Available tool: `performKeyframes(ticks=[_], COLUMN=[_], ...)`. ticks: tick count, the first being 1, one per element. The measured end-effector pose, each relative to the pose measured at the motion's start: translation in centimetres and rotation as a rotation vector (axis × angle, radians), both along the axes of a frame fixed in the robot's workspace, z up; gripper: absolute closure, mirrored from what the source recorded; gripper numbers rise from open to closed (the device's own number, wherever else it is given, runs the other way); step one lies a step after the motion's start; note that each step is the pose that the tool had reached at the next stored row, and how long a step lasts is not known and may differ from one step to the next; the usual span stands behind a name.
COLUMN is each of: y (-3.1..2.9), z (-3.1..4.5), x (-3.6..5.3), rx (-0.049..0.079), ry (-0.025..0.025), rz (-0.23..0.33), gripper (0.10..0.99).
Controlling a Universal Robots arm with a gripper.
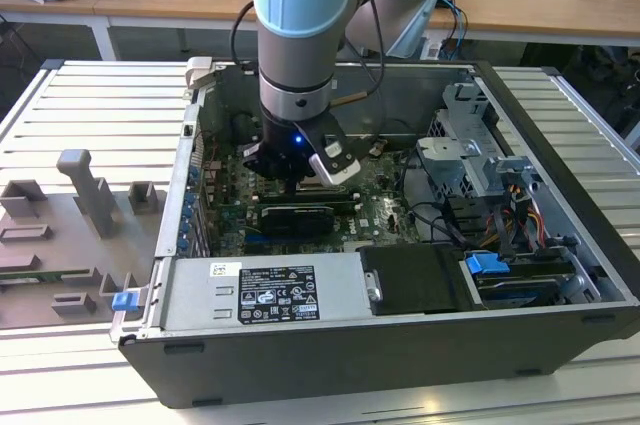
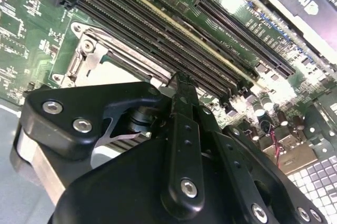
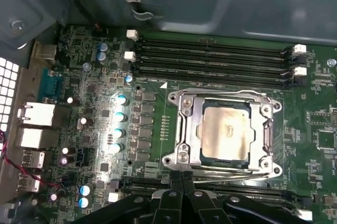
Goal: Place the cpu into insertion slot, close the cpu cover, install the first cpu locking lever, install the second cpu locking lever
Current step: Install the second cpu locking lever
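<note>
Gripper lowered inside the open black computer case (image 1: 560, 135), above the green circuit board (image 3: 105, 55).

The square socket with a silvery metal rim, the insertion slot (image 3: 185, 129), holds the small flat square cpu with a pale silvery-grey face (image 3: 227, 132). The thin shiny metal frame plate, the cpu cover (image 3: 259, 109), lies flat over it, the chip face showing through its window. The black two-finger gripper (image 3: 181, 179) sits at the socket's edge beside the long black memory slots (image 3: 210, 55); its fingers (image 2: 184, 129) are pressed together, gripping nothing. In the exterior view the arm hides the socket; the locking levers are hard to make out.
</note>
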State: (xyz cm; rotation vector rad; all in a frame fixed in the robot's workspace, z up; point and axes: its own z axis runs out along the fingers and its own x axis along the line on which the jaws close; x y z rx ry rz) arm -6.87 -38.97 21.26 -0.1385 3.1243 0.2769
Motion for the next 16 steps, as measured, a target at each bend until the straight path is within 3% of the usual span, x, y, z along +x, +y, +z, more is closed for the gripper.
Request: performKeyframes(ticks=[6, 16], y=[-0.29, -0.29], z=[-0.54, -1.18], x=[-0.36, -0.35], rx=[0.027, 0.055], ry=[-0.0011, -0.0009], rz=[0.009, 0.026], gripper=[0.980, 0.980])
